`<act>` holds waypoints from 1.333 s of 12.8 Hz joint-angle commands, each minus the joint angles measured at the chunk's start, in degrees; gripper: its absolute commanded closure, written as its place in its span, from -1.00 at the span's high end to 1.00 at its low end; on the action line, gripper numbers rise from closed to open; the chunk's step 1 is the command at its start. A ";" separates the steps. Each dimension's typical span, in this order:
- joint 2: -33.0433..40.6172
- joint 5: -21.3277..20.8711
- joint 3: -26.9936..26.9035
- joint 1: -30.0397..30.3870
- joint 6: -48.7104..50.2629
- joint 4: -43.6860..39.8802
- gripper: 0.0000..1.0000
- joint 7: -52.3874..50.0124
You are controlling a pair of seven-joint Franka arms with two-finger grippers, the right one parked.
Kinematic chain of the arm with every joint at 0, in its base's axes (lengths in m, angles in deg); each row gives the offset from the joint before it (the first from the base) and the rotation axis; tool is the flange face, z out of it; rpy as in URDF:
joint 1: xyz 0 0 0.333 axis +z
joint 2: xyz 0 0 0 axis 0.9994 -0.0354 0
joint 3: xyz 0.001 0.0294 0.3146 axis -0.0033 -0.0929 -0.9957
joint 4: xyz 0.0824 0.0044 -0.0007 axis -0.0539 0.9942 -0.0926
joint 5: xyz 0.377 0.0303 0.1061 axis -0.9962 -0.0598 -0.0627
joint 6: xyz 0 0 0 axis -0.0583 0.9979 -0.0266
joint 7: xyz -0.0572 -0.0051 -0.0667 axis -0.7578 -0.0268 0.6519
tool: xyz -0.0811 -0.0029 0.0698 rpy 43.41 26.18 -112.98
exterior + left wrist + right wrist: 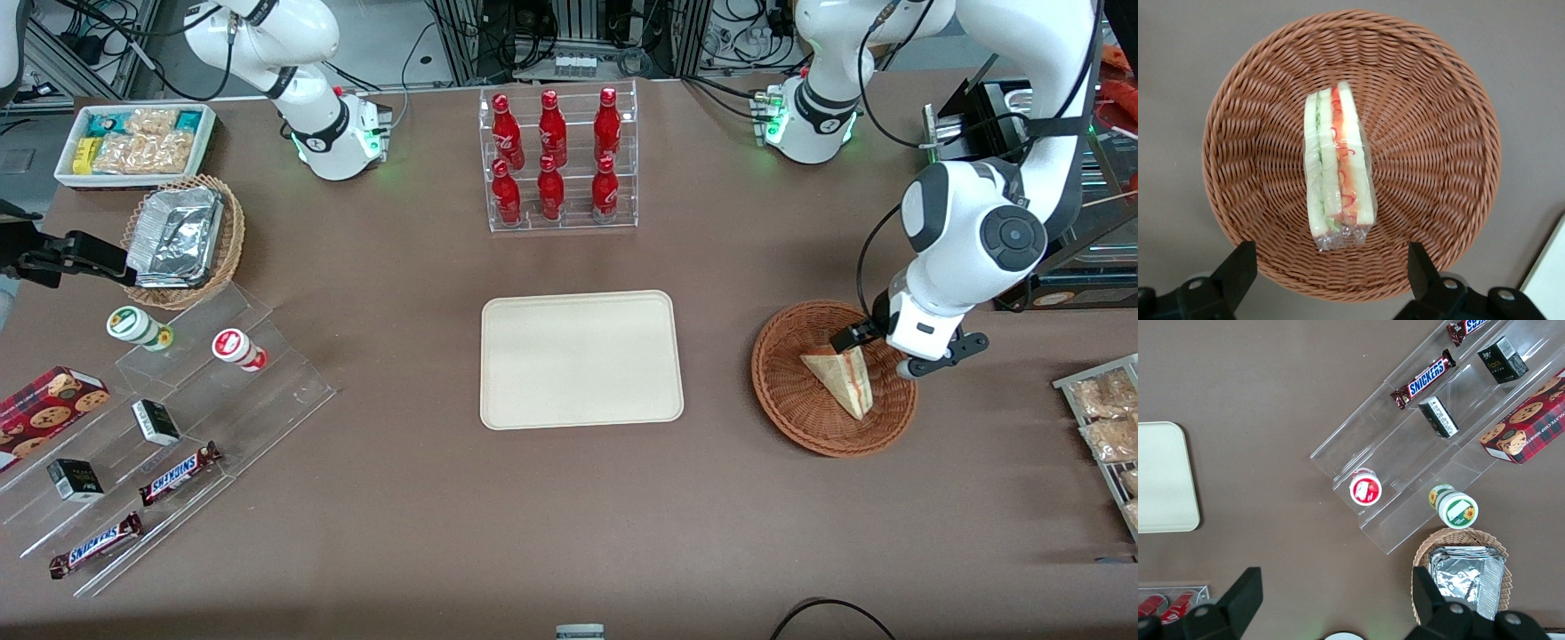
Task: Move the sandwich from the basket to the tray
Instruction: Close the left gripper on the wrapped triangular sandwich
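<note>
A brown table [427, 498] fills the scene, with cabling and rack frames along its edge by the arm bases. The cream tray [581, 360] lies flat at mid-table. Toward the working arm's end sits the reddish-brown wicker basket [787, 391], and in it lies the sandwich [1338, 167], a plastic-wrapped wedge showing pale bread with green and red-orange filling. The gripper [1331, 270] hangs above the basket, fingers spread wide, gripping nothing.

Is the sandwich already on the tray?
No, the sandwich lies in the basket, the tray is bare, and the open gripper hovers above the sandwich.
</note>
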 commanded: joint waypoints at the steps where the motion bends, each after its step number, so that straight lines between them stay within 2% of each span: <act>1: -1.01 -0.93 0.15 -0.40 -2.06 0.36 1.00 -10.22; 14: -9.00 -2.51 0.07 -0.14 -10.06 0.18 1.00 -11.22; 15: -9.18 -2.51 0.07 -0.14 -9.97 0.18 0.74 -11.22; 16: -9.19 -2.51 0.07 -0.05 -9.62 0.36 -0.51 -11.13; 17: -9.19 -2.60 0.07 -0.05 -9.45 0.53 -1.00 -10.96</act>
